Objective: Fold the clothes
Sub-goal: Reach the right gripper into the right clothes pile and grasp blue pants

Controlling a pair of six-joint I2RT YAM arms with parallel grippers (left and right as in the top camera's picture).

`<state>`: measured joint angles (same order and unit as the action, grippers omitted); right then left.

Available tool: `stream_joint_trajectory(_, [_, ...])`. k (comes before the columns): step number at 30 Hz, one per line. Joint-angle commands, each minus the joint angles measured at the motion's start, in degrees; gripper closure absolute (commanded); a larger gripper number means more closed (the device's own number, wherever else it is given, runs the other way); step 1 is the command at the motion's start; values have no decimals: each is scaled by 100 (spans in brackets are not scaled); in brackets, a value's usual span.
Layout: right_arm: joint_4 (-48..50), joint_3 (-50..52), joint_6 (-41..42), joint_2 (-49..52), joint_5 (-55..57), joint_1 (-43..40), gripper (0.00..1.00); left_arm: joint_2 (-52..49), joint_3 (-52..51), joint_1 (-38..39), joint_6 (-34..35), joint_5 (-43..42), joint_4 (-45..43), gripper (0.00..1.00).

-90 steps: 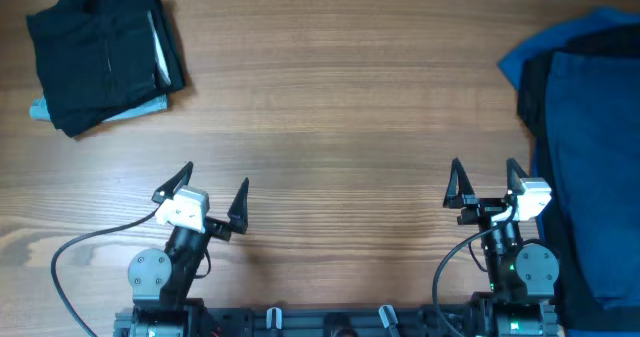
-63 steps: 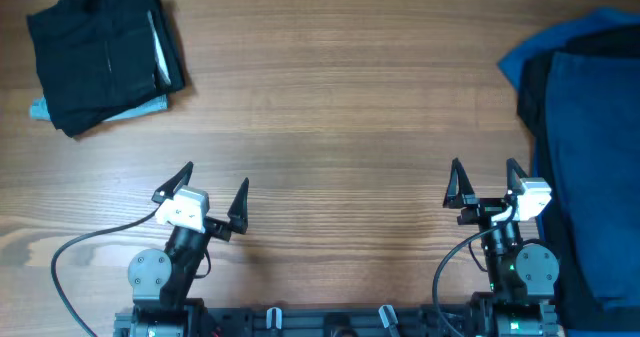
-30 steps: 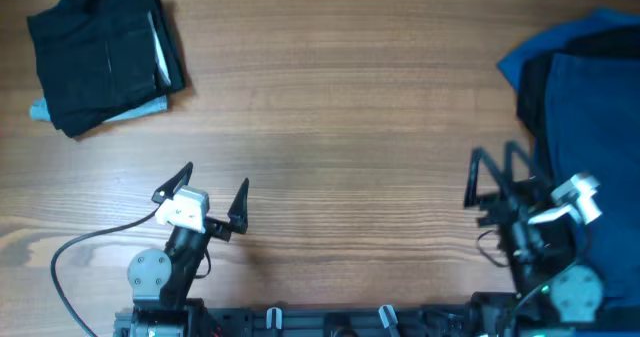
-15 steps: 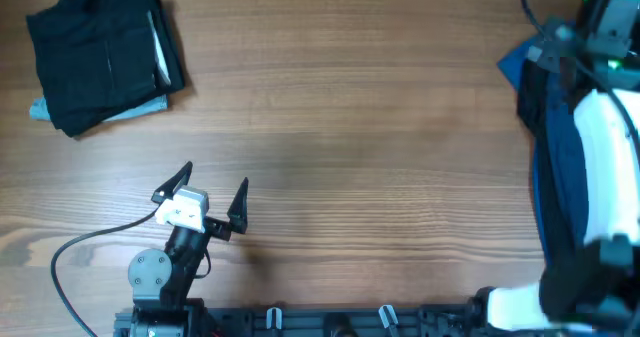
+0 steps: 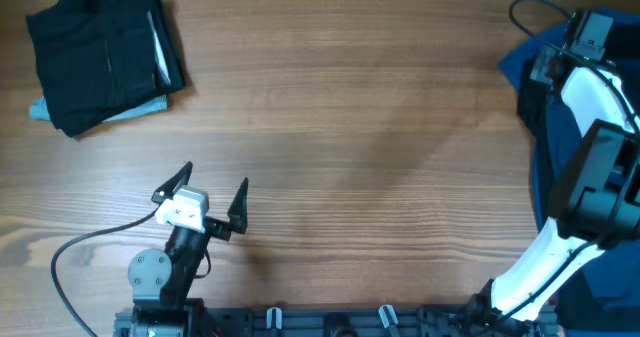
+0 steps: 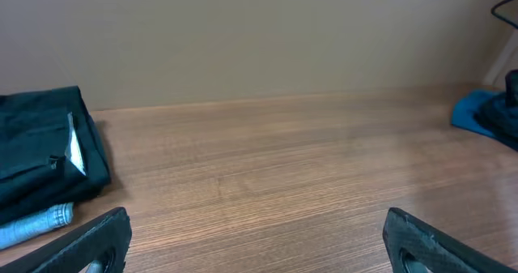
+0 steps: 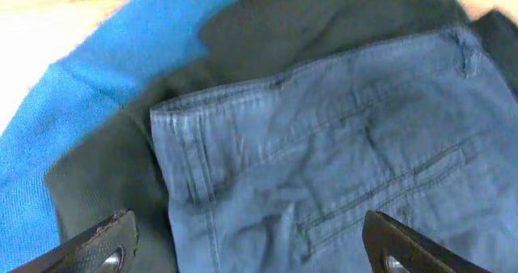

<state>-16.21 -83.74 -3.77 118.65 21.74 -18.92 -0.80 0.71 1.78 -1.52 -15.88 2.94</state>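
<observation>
A pile of unfolded clothes lies at the table's right edge: a navy shorts-like garment (image 7: 324, 143) on top, a black one (image 7: 324, 22) under it and bright blue fabric (image 7: 73, 95) beneath. The pile also shows in the overhead view (image 5: 543, 167). My right gripper (image 7: 255, 253) is open and empty, hovering just above the navy garment's waistband; in the overhead view it (image 5: 548, 65) sits at the pile's far left corner. My left gripper (image 5: 215, 182) is open and empty near the front edge; the left wrist view shows it (image 6: 259, 249) over bare wood.
A folded stack sits at the far left: a dark garment (image 5: 100, 52) on a light blue denim one (image 5: 140, 107). It also shows in the left wrist view (image 6: 40, 159). The right arm (image 5: 590, 167) stretches over the pile. A cable (image 5: 80, 247) trails by the left arm's base.
My right arm has swung from its rest near the front edge out over the clothes pile at the far right, gripper still open. The left arm and folded stack have not moved.
</observation>
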Motion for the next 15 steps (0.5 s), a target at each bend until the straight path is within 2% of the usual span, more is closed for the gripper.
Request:
stream_joint_trajectory(1, [109,-120,-205,267,-291,31,11,35,-39,35,-127,52,2,0])
stream_joint_trajectory(15, [494,-120,-216,608,-210,-66,11,35,-39,35,-127,52,2,0])
